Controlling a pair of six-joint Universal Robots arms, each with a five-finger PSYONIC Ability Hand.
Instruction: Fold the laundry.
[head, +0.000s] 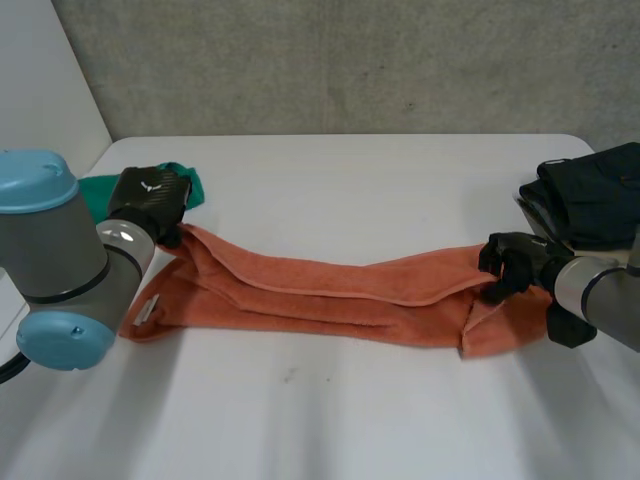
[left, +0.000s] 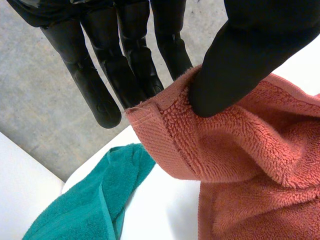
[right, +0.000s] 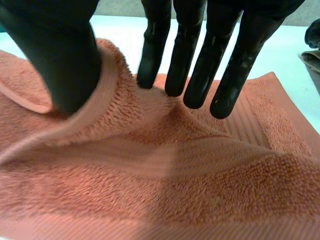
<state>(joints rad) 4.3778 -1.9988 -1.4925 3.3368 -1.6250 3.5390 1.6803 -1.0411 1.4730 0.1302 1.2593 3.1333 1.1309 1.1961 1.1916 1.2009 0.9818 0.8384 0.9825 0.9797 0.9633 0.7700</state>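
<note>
just a white tag (head: 148, 311) on the orange towel (head: 330, 295)

The left arm (head: 70, 250) is a thick grey cylinder with 2 light-blue caps. Its left hand (head: 150, 198) is black with a small white mark. The grey right arm (head: 600, 295) ends in a black right hand (head: 512, 265).

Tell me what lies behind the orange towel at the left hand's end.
A teal green terry towel lies on the white table behind the orange terry towel. The black left hand, pinching the orange corner, covers part of it, so its full extent is hidden.
</note>
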